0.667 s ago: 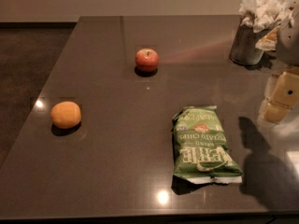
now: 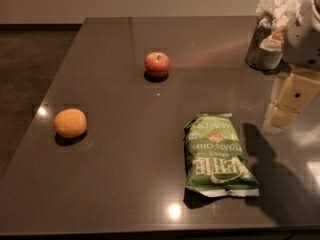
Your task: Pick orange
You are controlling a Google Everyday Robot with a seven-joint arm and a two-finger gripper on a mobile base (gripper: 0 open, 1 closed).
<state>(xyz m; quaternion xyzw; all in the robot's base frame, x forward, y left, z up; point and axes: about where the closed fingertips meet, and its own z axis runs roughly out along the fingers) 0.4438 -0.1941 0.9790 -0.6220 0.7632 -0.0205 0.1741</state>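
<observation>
Hovering over the desk (image 2: pixel 125 184): tool (image 2: pixel 281 118), open | orange (image 2: pixel 70 123) is seen far to its left | chip bag (image 2: pixel 216 156) is laid between them | apple (image 2: pixel 157 64) is set farther back-left.

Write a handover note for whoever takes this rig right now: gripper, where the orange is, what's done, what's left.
Gripper: at the far right edge of the view, over the table, to the right of the green chip bag and in front of the cup of crumpled paper.
Orange: lying on the table near its left edge, alone, far from the gripper.
Red apple: further back, mid-table; not the target.
Done: nothing yet; the orange is not grasped.
Left: cross to the left side past the chip bag, come down on the orange, grip it and lift.
</observation>
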